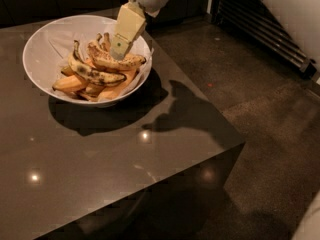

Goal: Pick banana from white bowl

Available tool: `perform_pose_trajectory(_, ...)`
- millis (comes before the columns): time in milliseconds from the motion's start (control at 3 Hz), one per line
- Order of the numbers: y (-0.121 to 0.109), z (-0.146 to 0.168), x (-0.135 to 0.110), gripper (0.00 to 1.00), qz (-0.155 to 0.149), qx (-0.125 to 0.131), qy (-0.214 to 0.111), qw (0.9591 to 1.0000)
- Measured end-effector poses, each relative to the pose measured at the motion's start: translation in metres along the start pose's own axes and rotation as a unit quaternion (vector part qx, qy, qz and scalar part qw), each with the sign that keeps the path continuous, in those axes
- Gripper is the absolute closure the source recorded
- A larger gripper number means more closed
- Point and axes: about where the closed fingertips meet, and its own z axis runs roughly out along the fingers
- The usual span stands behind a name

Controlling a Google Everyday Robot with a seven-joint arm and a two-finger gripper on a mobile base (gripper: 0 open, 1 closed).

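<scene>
The white bowl (40, 44) stands on the dark table at the back left and holds several bananas. The speckled banana (120, 62) lies on top of the pile at the right side of the bowl. My gripper (120, 51) hangs down from the white wrist at the top of the view, and its cream tip is at the speckled banana's upper side, touching or nearly touching it. A banana with black streaks and an upturned stem (92, 74) lies just in front of it. Smooth orange-yellow bananas (70, 83) lie beneath.
The dark glossy table (100, 174) ends at a corner on the right (242, 144). Beyond it is speckled dark floor (260, 84). A slatted grille (265, 29) runs along the wall at the back right.
</scene>
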Motion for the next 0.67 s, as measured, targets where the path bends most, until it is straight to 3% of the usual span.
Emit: perform_pose_trajectory(667, -0.0113, 0.0082, -0.003, 0.15, -0.013, 0.003, 0.016, 0.9998)
